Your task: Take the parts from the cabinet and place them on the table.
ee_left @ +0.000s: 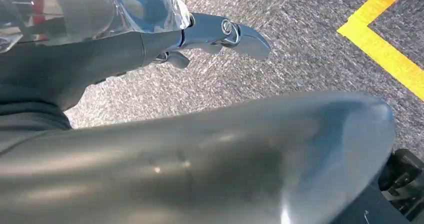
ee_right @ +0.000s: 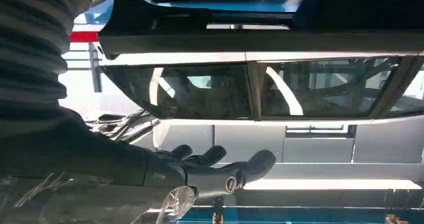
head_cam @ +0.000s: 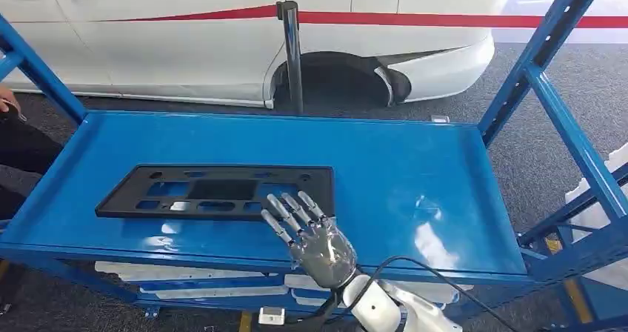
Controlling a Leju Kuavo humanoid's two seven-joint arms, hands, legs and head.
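A: So, where's the part rn?

B: The black plastic part (head_cam: 218,192), flat frame w/ cutouts, lies on the blue shelf (head_cam: 415,169) of the cabinet, toward the robot's left side, long edge parallel to the front lip. Not lifted yet.

A: And the right hand (head_cam: 307,232)?

B: Raised over the shelf's front edge, fingers apart and stretched fwd, holding nothing. Fingertips (head_cam: 285,206) sit at or just over the part's near right corner; can't tell if they touch. Prob spread like that to get around the thin edge, since a flat piece gives little to grab from above.

A: Left hand (ee_left: 220,34)?

B: Hangs down by the floor, grey carpet (ee_left: 280,59) w/ yellow tape (ee_left: 385,54) below it. Nothing in it; fingers open and apart.

A: Anything else nearby?

B: White car (head_cam: 222,43) behind the rack, and a person's hand (head_cam: 7,98) at the far left edge. No desk in sight, so carrying comes later, I'd guess.
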